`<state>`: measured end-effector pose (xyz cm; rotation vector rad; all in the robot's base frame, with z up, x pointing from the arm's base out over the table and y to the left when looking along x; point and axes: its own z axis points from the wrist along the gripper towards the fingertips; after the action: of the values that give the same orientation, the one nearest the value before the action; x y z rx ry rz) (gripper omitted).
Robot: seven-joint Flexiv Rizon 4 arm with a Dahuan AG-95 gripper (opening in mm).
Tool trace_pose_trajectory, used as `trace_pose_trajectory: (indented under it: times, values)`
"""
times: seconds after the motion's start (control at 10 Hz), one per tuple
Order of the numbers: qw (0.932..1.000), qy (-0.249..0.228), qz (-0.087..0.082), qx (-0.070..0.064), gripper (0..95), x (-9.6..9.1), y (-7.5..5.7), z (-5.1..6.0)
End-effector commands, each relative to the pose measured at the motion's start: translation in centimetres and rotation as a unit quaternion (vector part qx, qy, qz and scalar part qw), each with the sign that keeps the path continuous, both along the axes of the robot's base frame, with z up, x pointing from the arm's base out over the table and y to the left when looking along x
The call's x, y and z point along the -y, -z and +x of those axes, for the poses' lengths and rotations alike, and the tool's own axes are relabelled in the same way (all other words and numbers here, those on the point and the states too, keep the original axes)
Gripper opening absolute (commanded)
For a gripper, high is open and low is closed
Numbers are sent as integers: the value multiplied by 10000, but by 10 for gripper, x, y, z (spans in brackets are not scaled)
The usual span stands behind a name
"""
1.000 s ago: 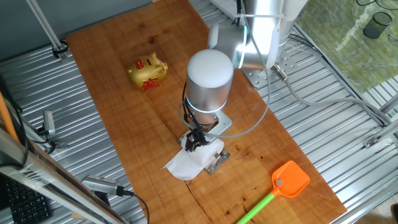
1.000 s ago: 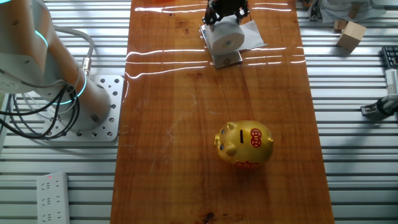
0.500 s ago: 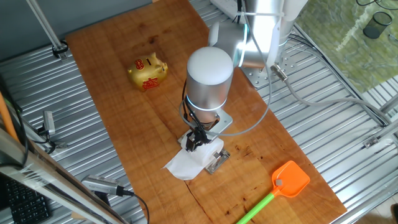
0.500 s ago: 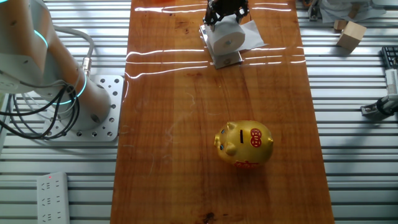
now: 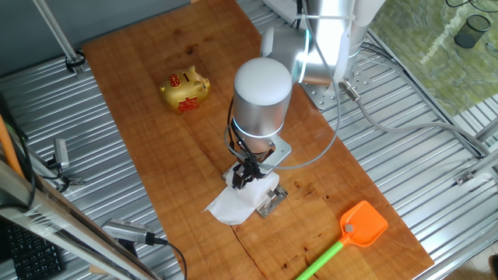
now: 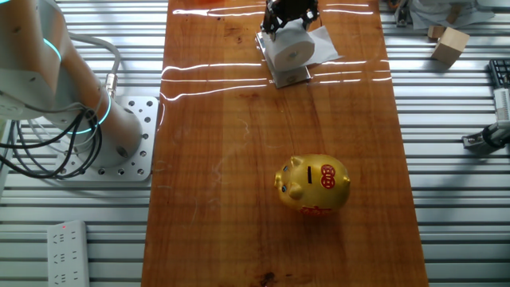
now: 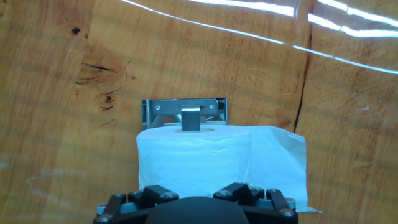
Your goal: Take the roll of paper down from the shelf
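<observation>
Resting on the silver shelf (image 7: 184, 112) on the wooden surface (image 6: 239, 159), the roll of paper (image 7: 193, 158) sits under the end effector (image 5: 247, 174), whose opening cannot be told.

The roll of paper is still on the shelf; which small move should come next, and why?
Probably close the claw on the roll of paper. The claw is right at the roll, which sits on the shelf; no grip is visible.
</observation>
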<state>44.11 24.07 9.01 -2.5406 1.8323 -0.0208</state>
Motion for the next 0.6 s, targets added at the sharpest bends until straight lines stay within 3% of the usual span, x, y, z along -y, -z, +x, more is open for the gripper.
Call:
trace_pose_trajectory:
  times: [0.1,0.6]
  values:
    - [10000,-8,-2,-6,0,1,-1,0]
    - [10000,-42,-6,-4,0,6,-2,3]
